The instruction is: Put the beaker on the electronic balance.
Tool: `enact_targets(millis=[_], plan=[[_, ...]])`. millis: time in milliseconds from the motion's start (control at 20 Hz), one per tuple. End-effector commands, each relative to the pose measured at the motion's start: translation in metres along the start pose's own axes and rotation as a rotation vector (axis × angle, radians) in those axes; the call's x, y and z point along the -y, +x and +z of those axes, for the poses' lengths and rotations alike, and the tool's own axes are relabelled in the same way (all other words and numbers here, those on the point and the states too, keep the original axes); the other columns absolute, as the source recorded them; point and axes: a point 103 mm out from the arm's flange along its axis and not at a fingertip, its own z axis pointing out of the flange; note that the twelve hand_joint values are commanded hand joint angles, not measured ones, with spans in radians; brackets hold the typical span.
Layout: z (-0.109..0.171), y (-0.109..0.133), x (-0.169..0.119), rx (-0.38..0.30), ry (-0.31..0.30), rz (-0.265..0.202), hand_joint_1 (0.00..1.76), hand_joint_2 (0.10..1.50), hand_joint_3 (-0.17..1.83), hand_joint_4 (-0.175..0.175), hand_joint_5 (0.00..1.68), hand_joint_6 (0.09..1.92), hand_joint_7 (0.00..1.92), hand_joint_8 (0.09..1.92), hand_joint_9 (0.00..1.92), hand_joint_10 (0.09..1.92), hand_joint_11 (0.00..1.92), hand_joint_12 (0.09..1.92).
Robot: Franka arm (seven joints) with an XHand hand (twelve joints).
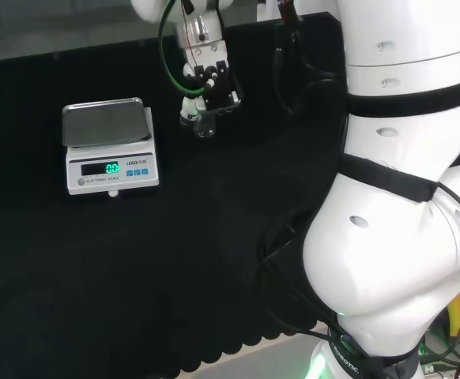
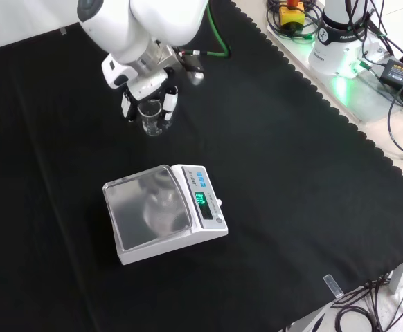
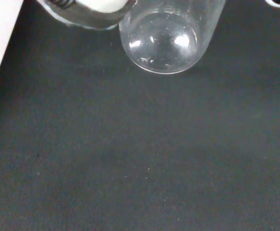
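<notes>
The beaker [image 2: 151,116] is a small clear glass one, upright and apparently empty, and it sits between the fingers [image 2: 169,102] of my robot hand [image 2: 146,86], which come down on either side of it in the front view; I judge them curled around its wall so that I have hold of it, though I cannot tell whether its base rests on the cloth or hangs above it. Taking it from above and by the sides keeps its mouth up and its base free, which is what I need if I am to set it flat on a pan. In the wrist view the rounded glass bottom shows close against plain black cloth, with part of my gripper beside it. The electronic balance [image 2: 165,211] stands apart from the beaker, nearer the camera in the front view and to the left in the head view, its steel pan [image 1: 106,121] bare and its green display lit. Between the two lies only open cloth, so the way across looks clear. The pan has a raised rim, so I judge the beaker must go over it with its base above that edge and come down near the middle, not on the rim or the display housing. The bench [image 2: 291,180] has plenty of bare room on all sides, and its scalloped edge and the cables beyond it are well away from my path.
</notes>
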Motion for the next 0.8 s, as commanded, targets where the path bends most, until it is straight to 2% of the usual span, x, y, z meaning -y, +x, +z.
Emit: enact_targets(millis=[50,550,750,800], plan=[[-0.013,-0.007,0.023,0.005,-0.004,0.010,1.13,1.16,0.00,-0.175,0.89,1.14,1.19,0.92,1.68,0.51,1.77,0.51],[-0.019,-0.005,0.029,-0.006,-0.026,0.007,1.13,1.16,0.00,-0.175,0.89,1.13,1.20,0.91,1.70,0.51,1.78,0.52],[-0.033,0.004,0.033,0.000,-0.036,-0.006,1.13,1.16,0.00,-0.175,0.90,1.13,1.20,0.91,1.70,0.51,1.79,0.52],[-0.038,0.009,0.035,0.003,-0.036,-0.022,1.13,1.16,0.00,-0.175,0.90,1.13,1.20,0.91,1.70,0.51,1.79,0.52]])
